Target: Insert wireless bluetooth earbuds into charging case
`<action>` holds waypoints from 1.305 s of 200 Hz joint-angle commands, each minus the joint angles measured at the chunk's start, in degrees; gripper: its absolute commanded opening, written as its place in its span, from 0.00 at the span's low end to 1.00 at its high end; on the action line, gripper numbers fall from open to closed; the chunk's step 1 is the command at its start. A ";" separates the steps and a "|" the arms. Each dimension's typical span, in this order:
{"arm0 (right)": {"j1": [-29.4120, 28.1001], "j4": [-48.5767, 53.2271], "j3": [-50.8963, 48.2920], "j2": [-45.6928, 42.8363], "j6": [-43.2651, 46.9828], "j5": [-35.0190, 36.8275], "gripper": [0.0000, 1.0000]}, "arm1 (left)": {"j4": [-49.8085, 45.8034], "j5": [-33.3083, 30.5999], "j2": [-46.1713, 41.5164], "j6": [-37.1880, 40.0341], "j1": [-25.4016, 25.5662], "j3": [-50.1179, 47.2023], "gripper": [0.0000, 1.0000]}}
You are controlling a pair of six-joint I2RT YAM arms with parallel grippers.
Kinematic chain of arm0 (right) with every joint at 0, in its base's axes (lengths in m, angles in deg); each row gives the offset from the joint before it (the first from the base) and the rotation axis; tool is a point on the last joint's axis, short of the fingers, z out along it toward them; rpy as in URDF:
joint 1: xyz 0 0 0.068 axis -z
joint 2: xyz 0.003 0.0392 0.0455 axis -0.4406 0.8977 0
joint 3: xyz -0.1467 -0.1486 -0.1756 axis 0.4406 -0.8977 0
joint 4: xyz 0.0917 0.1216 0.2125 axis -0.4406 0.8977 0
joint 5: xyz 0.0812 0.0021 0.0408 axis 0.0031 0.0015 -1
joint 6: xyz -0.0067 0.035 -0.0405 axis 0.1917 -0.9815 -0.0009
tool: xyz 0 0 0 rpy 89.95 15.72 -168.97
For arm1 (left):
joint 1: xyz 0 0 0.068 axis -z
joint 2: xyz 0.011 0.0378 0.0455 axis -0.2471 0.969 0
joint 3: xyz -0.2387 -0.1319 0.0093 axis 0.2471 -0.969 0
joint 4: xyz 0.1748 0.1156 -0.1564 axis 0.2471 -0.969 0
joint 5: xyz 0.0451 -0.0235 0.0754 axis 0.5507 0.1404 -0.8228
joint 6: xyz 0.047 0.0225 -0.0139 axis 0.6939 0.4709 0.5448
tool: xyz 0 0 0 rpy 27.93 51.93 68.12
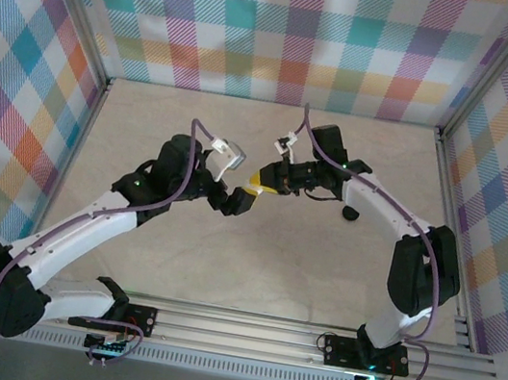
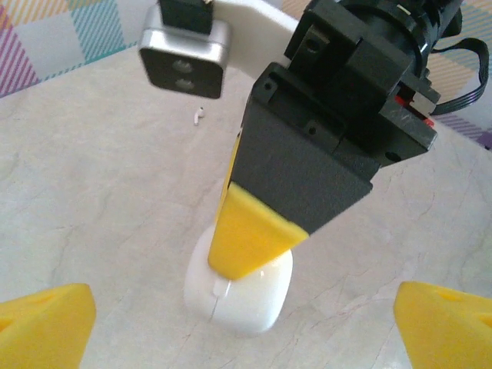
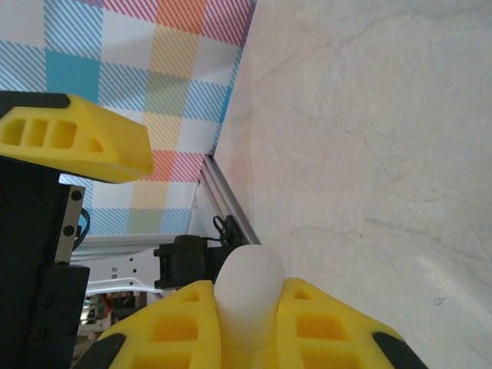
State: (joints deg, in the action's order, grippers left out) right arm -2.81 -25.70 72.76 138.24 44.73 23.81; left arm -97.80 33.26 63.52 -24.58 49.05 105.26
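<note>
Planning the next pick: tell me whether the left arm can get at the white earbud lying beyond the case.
Probably, though not straight: the right arm's fingers, shut on the white case, stand between the left arm's open fingers and the earbud, forcing a detour.

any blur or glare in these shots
Left wrist: the charging case shows a soft sheen, no harsh glare; the yellow jaws at the bottom corners are soft, the table sharp. Right wrist: the case and the jaws gripping it are blurred from closeness, the table behind crisper. Top external: even light, only faint shadows.
</note>
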 commanded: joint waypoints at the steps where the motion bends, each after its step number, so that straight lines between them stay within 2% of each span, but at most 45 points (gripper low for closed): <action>1: -0.41 -5.23 -1.06 -3.99 -0.60 2.36 0.00 | 2.38 -1.77 -2.88 -4.86 -0.01 -1.56 0.99; 32: -0.41 -9.86 -4.12 -7.86 -0.28 5.22 0.00 | -1.20 -3.49 -4.43 -9.67 -1.13 -1.48 0.96; 49: -0.35 -12.19 -5.68 -9.88 -0.22 6.55 0.00 | -0.36 -0.97 -5.61 -13.69 -3.28 -2.35 0.94; 92: -0.06 -20.80 -9.83 -13.72 -2.54 8.16 0.00 | 9.73 13.22 -8.79 -25.07 -10.37 -5.74 0.93; 114: 0.38 -27.45 -11.64 -14.37 -6.83 8.09 0.00 | 12.72 18.19 -8.40 -28.02 -11.90 -5.30 0.93; 143: 0.48 -34.66 -12.97 -15.28 -11.27 7.76 0.00 | 21.76 25.87 -4.84 -35.23 -13.20 -5.82 0.86; 175: 0.48 -42.11 -15.90 -17.32 -15.64 8.79 0.00 | 30.21 27.40 -2.36 -39.95 -13.53 -7.72 0.85; 205: 0.47 -47.83 -17.76 -18.24 -18.70 8.85 0.00 | 42.47 32.74 1.30 -46.50 -13.82 -8.53 0.80; 236: 0.47 -50.97 -17.19 -17.85 -20.77 7.99 0.00 | 46.16 34.73 2.45 -47.57 -13.82 -8.10 0.73; 261: 0.48 -53.10 -15.59 -16.86 -22.30 6.63 0.00 | 52.21 36.82 4.90 -52.21 -13.74 -7.40 0.68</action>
State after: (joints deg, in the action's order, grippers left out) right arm -2.70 -72.67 55.48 121.34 25.08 32.21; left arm -55.81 66.00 66.58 -71.62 35.73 97.08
